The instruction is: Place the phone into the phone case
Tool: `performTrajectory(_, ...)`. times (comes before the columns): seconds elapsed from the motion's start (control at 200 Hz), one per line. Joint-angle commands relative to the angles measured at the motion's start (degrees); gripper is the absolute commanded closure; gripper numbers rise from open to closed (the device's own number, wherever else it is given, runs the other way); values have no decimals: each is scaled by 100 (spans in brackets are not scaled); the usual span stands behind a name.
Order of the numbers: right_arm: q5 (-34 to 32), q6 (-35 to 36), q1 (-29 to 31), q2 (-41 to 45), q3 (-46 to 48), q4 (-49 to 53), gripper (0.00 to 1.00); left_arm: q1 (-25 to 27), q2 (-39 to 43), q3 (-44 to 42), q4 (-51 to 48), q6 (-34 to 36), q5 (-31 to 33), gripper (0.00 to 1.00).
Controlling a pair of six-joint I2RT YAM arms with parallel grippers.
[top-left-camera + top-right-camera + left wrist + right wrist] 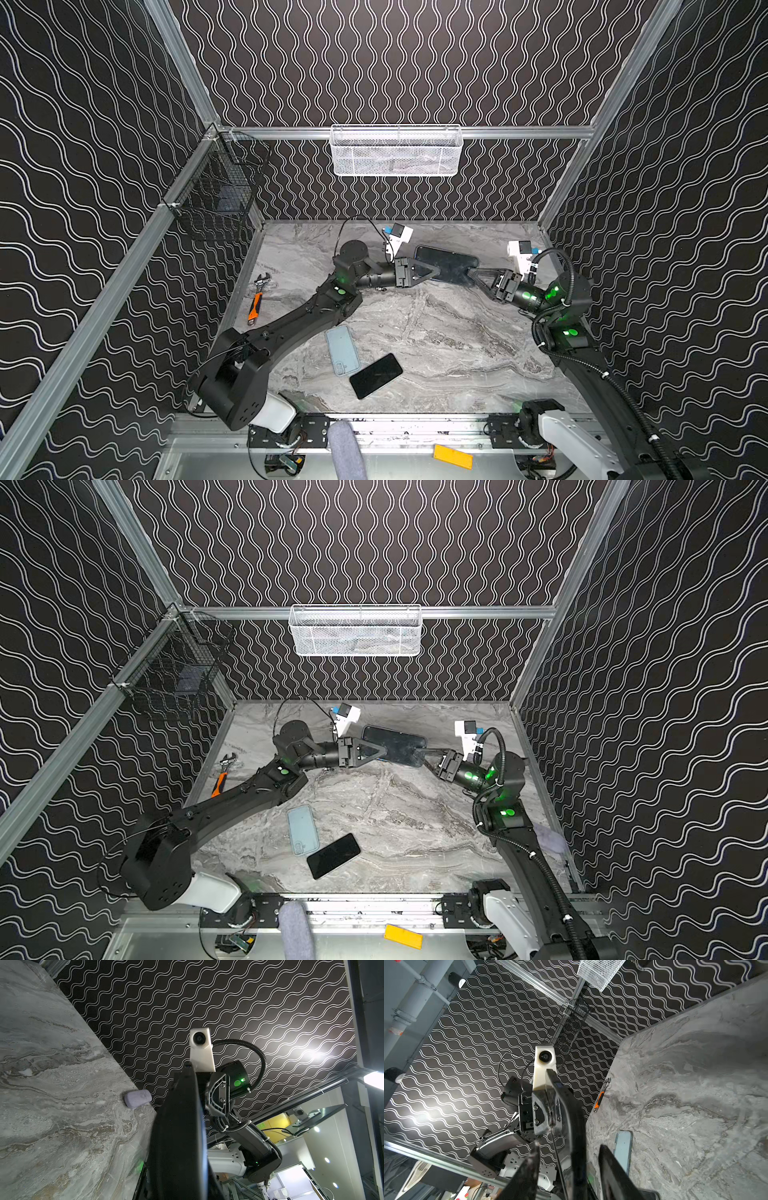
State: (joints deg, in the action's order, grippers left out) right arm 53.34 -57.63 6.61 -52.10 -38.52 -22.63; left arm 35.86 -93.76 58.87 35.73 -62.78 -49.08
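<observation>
At the far left of the table point(436, 332) you have a wrench point(258, 297) with an orange handle lying beside the left wall. Your left gripper point(434, 271) reaches in at the far middle and is clenched on the left end of a dark slab point(451, 262), phone-sized and held clear of the table. Whether it is a bare phone or a cased one, you cannot tell from here.

Your right gripper point(471, 273) meets the slab's right end. In the right wrist view its fingers point(527, 1169) stand apart on either side of the slab with a gap at each side, so that hand is released, not gripping.

Nearer you, left of the middle, the light blue phone case point(342, 350) lies flat. The black phone point(376, 376) lies just beside its near right corner, screen dark, outside the case. A pale purple pad point(548, 838) sits by the right wall.
</observation>
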Motion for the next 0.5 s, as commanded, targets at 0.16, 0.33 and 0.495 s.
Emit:
performTrajectory(0.16,299,-106,6,-569,-242,-793,63,35,61,-58,132,205,-86,100)
performTrajectory(0.33,409,-169,49,-680,-169,-987,86,30,138,-86,0,310,-72,100)
performTrajectory(0.495,379,149,59,-503,-159,-531,97,31,135,-45,-103,379,-142,100)
